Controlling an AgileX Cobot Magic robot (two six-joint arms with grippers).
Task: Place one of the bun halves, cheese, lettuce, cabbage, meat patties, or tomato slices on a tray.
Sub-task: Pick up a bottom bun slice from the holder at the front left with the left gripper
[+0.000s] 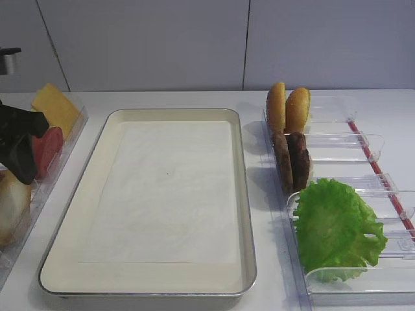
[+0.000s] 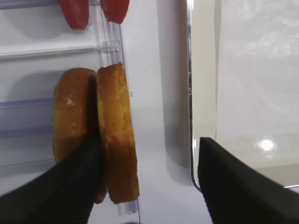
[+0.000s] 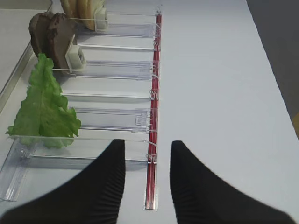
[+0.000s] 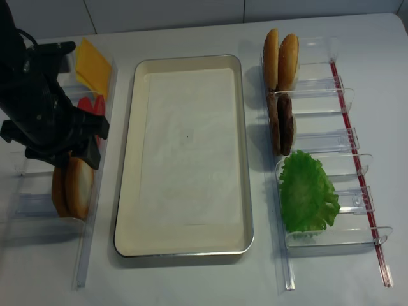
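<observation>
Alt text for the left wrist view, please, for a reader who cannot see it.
The left tool, jaws open, straddles the nearer of two bun halves standing on edge in a clear plastic rack, one finger between the two buns. Two tomato slices sit at the top edge, and the tray with its paper liner lies to the right.

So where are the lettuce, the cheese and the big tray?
lettuce [image 1: 337,228]: front high view, middle of the frilly green leaf.
cheese [image 4: 92,64]: overhead view, centre of the yellow slice.
tray [image 4: 127,185]: overhead view, bare cream floor along its left rim.
</observation>
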